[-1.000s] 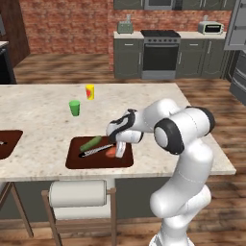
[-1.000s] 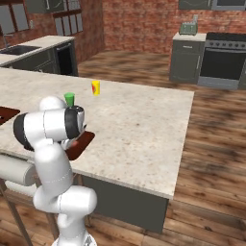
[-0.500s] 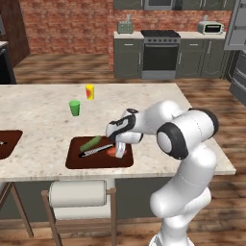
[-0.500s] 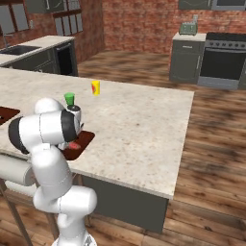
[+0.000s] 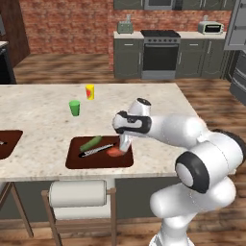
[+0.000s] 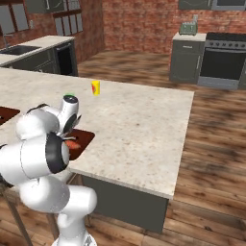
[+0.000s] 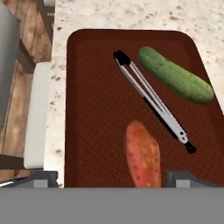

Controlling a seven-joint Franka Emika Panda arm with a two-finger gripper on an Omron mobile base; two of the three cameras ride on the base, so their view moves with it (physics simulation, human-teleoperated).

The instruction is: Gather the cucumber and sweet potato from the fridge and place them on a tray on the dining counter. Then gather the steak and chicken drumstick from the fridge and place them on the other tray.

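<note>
A dark brown tray [image 5: 77, 161] [image 7: 96, 87] lies near the front edge of the dining counter. On it are the green cucumber [image 5: 91, 143] [image 7: 175, 75] and the orange sweet potato [image 5: 114, 152] [image 7: 142, 153], with metal tongs [image 5: 96, 151] [image 7: 151, 98] between them. My gripper [image 5: 124, 146] [image 7: 117, 179] hangs just above the sweet potato's near end, jaws wide open on either side of it, holding nothing. From the right base view my arm covers most of the tray [image 6: 85, 138]; a bit of the sweet potato [image 6: 72, 144] shows. The other tray [image 5: 7, 144] [image 6: 7, 113] sits further left.
A green cup [image 5: 74, 107] [image 6: 70, 97] and a yellow carton [image 5: 90, 91] [image 6: 95, 87] stand on the counter behind the tray. A chair's padded backrest is at the counter's front edge. The chair [image 7: 37, 113] stands beside the counter.
The jaws have spread wide and let go of the sweet potato, which now rests on the tray. The arm has changed its pose.
</note>
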